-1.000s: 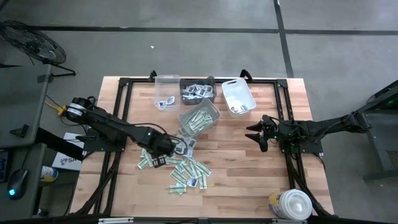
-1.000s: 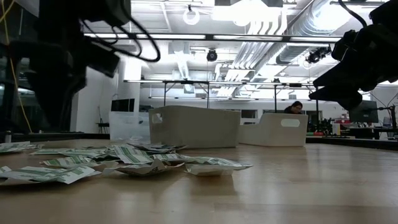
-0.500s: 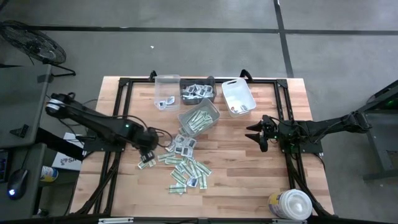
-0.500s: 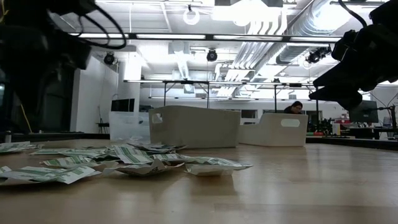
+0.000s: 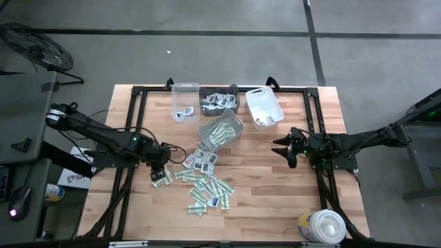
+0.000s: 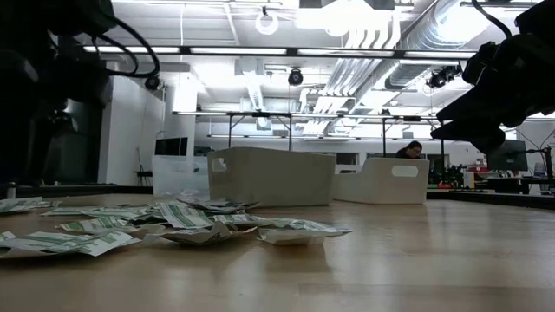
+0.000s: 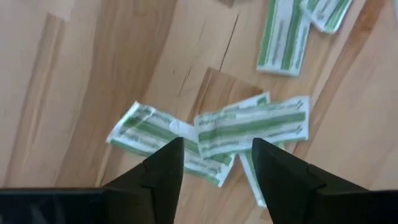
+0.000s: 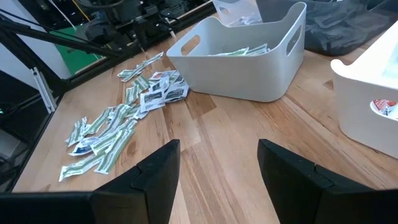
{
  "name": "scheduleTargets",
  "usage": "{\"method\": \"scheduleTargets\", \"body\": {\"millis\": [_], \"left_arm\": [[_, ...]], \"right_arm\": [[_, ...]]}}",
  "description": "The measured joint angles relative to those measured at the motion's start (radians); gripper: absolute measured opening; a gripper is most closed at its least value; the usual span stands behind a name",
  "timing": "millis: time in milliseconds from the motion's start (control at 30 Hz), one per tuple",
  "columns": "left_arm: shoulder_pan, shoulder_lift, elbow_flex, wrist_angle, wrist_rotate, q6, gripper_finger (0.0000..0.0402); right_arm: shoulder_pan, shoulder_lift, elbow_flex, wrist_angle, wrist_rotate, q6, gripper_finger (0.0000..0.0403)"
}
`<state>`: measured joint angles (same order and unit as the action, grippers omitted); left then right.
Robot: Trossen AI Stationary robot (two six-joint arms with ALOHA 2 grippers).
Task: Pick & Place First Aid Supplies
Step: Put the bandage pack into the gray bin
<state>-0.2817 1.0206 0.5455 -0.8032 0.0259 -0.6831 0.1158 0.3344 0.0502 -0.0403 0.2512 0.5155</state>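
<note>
Since a second ago the left arm has pulled back from the middle of the heap toward the left edge, and its left claw (image 5: 160, 170) now hangs over the pile's outermost packets.

Those first aid supplies, narrow green-and-white sealed strips (image 7: 252, 127) mixed with squarish white packets with dark print (image 5: 200, 160), lie loose on the pale wooden worktop (image 5: 275, 186), spread from just in front of the grey bin down toward the near edge. In the left wrist view, two or three green-and-white strips overlap in a fan directly below the left claw's dark fingers (image 7: 163, 171). The fingers stand apart with bare wood and packets showing between them, and nothing is pinched in them.

Beyond the heap, a grey plastic bin (image 5: 220, 130) sits tilted and holds more green strips. Behind it along the far edge stand a clear plastic bin (image 5: 185, 102) with a couple of packets, a dark bin (image 5: 219, 101) full of white packets, and a white plastic bin (image 5: 264, 107).

Well off to the right, the right claw (image 5: 284, 150) waits above bare wood, its fingers (image 8: 149, 177) spread wide and empty. A big round white tub (image 5: 322, 226) stands at the near right corner.
</note>
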Motion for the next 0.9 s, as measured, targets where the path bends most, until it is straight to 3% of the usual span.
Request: {"method": "scheduleTargets", "body": {"millis": [467, 900], "left_arm": [[0.000, 0.005, -0.089, 0.099, -0.001, 0.006, 0.0156], [0.000, 0.056, -0.090, 0.137, -0.006, 0.028, 0.0154]], "right_arm": [[0.000, 0.000, -0.001, 0.000, 0.000, 0.000, 0.0208], [0.000, 0.000, -0.001, 0.000, 0.000, 0.000, 0.0208]]}}
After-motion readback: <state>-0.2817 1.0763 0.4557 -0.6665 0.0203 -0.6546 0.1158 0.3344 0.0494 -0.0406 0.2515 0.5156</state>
